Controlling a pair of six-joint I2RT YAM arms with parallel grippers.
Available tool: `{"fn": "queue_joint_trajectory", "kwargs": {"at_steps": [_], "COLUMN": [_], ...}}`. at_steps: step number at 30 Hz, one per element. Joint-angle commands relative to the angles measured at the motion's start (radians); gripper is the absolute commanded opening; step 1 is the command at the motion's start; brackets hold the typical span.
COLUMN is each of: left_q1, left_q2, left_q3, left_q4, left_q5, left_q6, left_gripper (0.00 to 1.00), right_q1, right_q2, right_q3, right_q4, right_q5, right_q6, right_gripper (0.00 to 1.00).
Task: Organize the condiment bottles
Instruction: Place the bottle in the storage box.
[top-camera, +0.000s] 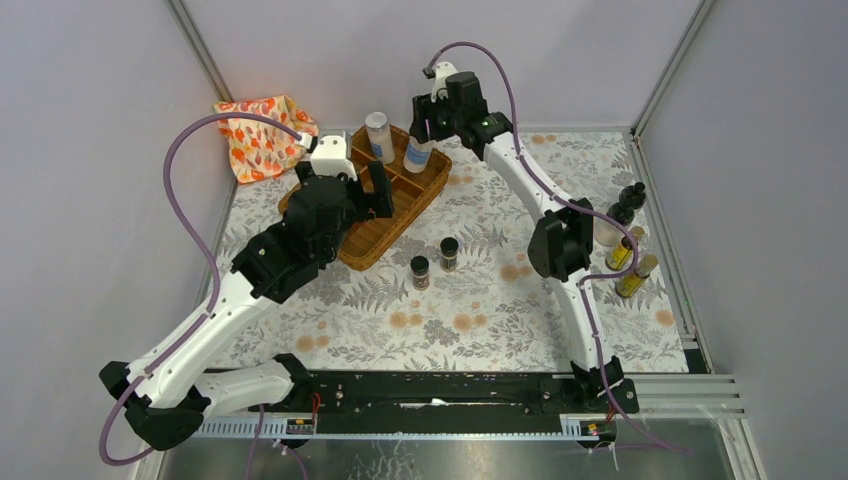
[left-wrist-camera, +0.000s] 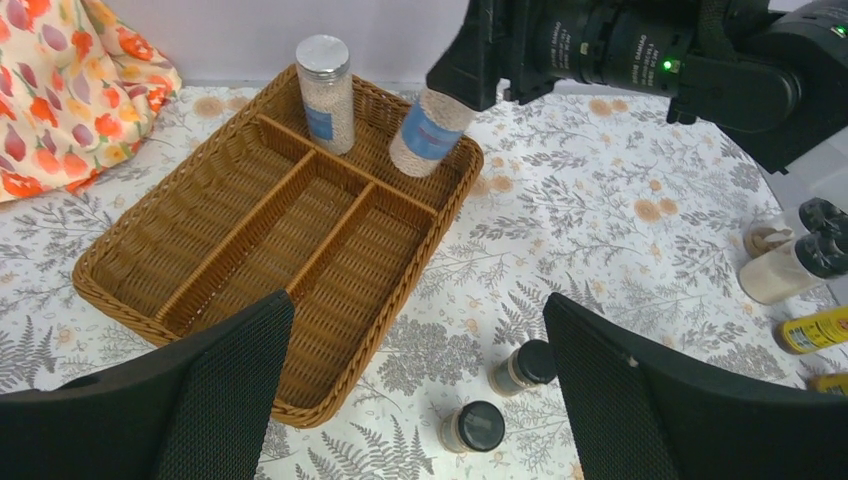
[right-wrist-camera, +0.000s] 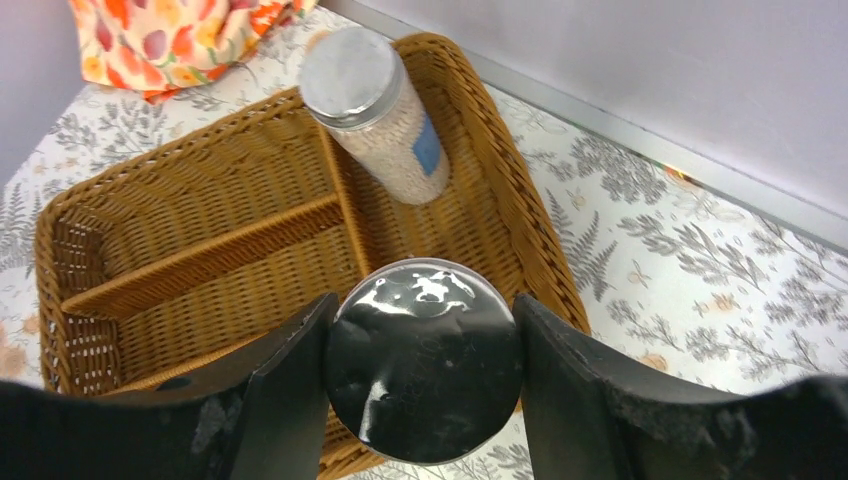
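My right gripper (top-camera: 428, 128) is shut on the silver lid (right-wrist-camera: 425, 365) of a clear white-filled jar (top-camera: 419, 153). The jar hangs tilted, its base low in the back compartment of the wicker tray (top-camera: 362, 248). A second such jar (top-camera: 378, 137) stands upright beside it in the same compartment. Two short black-capped spice jars (top-camera: 420, 271) (top-camera: 449, 253) stand on the mat just right of the tray. My left gripper (top-camera: 366, 190) hovers open over the tray's near side, holding nothing. In the left wrist view its fingers (left-wrist-camera: 220, 380) frame the tray corner and both spice jars (left-wrist-camera: 522, 366).
More bottles cluster at the table's right edge: yellow-liquid ones (top-camera: 636, 276) and black-capped pale ones (top-camera: 620, 212). An orange-patterned cloth (top-camera: 262, 135) lies at the back left by the wall. The tray's three front compartments (left-wrist-camera: 250, 220) hold nothing.
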Motion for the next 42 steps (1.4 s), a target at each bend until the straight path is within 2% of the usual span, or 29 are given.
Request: {"fn": "queue_joint_trajectory", "kwargs": {"at_steps": [1,14,25,40,41,42], "left_q1": [-0.008,-0.063,-0.096,-0.103,-0.103,-0.103], "left_q2": [-0.015,-0.034,-0.033,-0.055,-0.055,-0.057], "left_q3": [-0.019,-0.067,-0.116,-0.165,-0.166,-0.169], "left_q4": [-0.018,-0.003,0.036,0.062,0.062,0.061], "left_q5": [0.044,0.141,0.166,0.177,0.175,0.174], "left_q6": [-0.027,-0.034,-0.025,-0.008,-0.006,-0.006], "left_gripper": [0.99,0.98,0.97,0.97,0.98,0.98], "right_q1": [0.013,0.024,0.025,0.024,0.024,0.024], "right_q2": [-0.001,0.047,0.113,0.163,0.164,0.163], "right_q3": [0.064,0.024,0.025,0.074,0.072,0.067], "right_q4": [0.117,0.204,0.293,0.301,0.302,0.299], "right_q5": [-0.069,-0.048,-0.079,-0.08,-0.079,-0.078], "right_q6": [-0.029,-0.166,-0.191,-0.246,-0.247,-0.248], "right_gripper": [0.0,0.0,0.0,0.0,0.02,0.1]}}
